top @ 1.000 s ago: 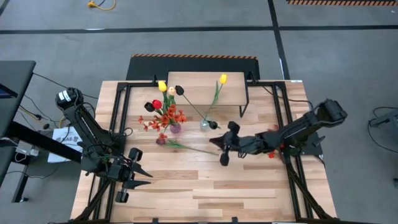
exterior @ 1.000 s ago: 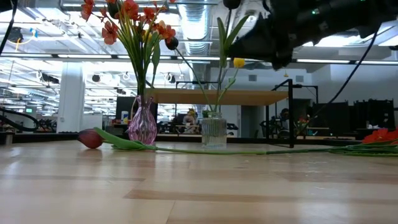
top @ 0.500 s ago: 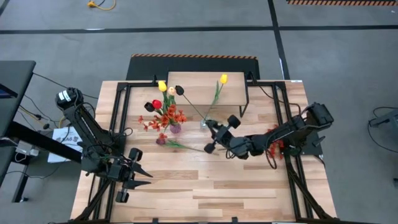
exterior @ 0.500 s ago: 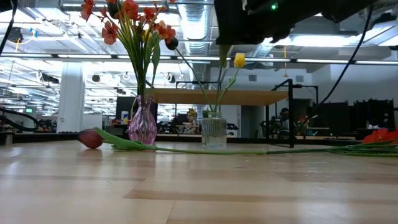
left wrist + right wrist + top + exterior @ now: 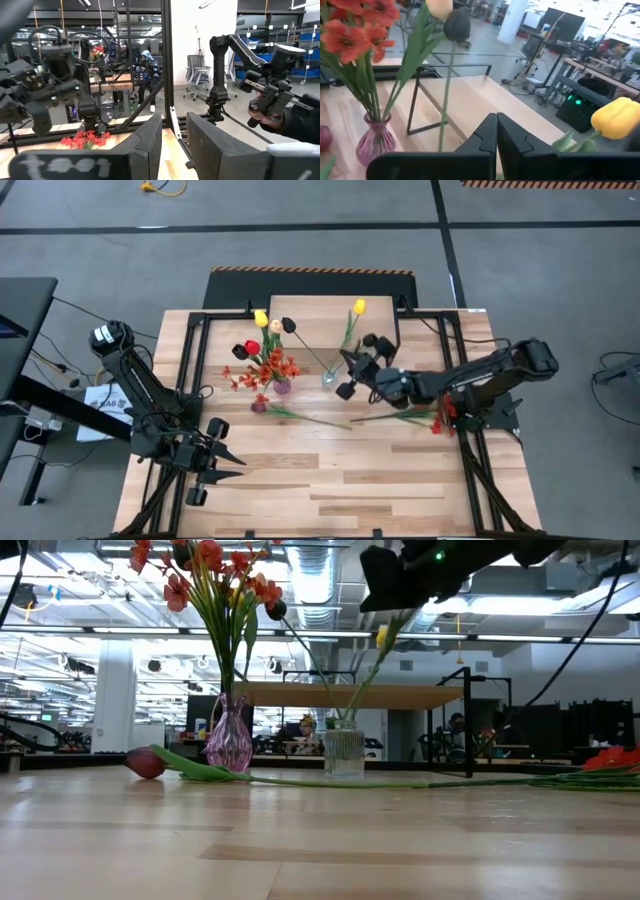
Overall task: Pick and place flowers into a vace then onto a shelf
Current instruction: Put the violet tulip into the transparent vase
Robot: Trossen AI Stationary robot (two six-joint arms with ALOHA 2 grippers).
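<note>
- Wooden table (image 5: 330, 480) seen from above, with our two dark arms; the shelf (image 5: 330, 320), a low wood-topped stand on black legs, sits at the far edge with nothing on it.
- Our pink vase (image 5: 283, 386) near the shelf already holds orange sprays and several tulips.
- Our clear vase (image 5: 329, 380) just beside it holds a dark tulip and a yellow tulip (image 5: 358, 307).
- Our right gripper (image 5: 352, 373), fingers pressed together and holding nothing we can make out, hangs just beside the clear vase.
- One tulip (image 5: 305, 416) lies flat in front of the vases; more red flowers (image 5: 425, 418) lie under our right arm.
- Our left gripper (image 5: 215, 460) waits at the near left corner, fingers slightly apart, empty.
- We judge the filling partly done; no vase is on the shelf yet.
</note>
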